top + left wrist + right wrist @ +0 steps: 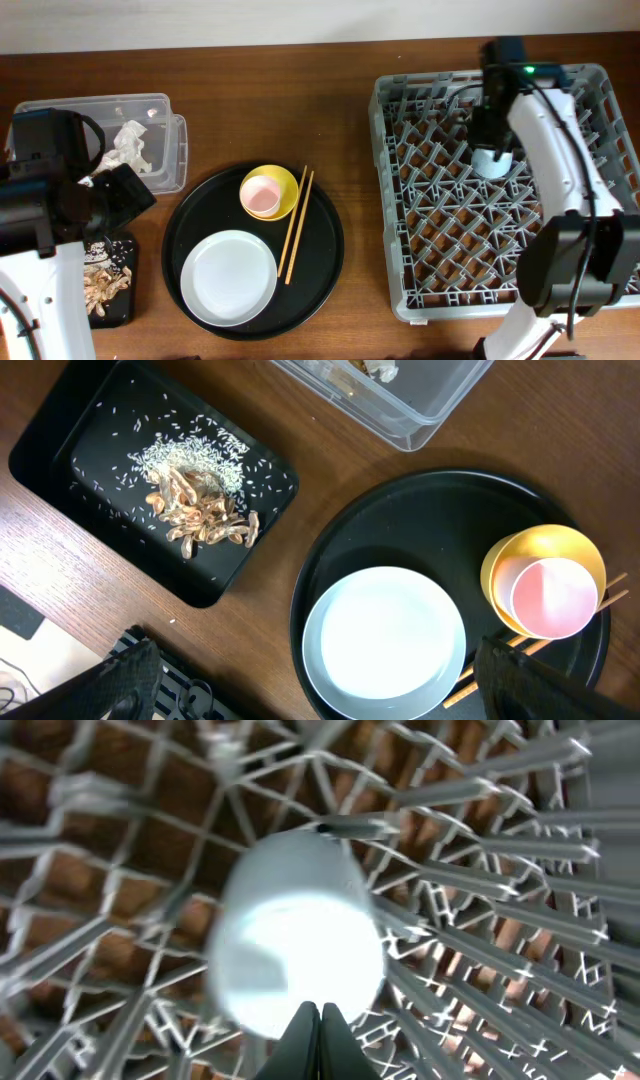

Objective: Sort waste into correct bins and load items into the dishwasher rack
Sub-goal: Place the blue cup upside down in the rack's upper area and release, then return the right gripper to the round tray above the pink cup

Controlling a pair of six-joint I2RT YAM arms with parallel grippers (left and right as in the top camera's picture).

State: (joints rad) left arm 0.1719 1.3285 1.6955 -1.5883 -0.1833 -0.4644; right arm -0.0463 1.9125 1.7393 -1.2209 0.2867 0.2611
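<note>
My right gripper (320, 1012) is shut over the dishwasher rack (400, 200), its tips just above the near rim of a light-blue cup (300, 930) that rests among the pegs. My left gripper (330, 695) hangs wide open and empty above the left side of the table. A pink cup (262, 196) sits inside the yellow bowl (283, 180), and chopsticks (296, 225) lie beside them. Brown food scraps and rice (200, 510) lie in the small black tray (40, 460). A crumpled napkin (128, 145) is in the clear tub (165, 110).
Plate, bowl and chopsticks all sit on a large round black tray (325, 260) in the middle of the wooden table. My left arm's body covers part of the clear tub and the small black tray in the overhead view.
</note>
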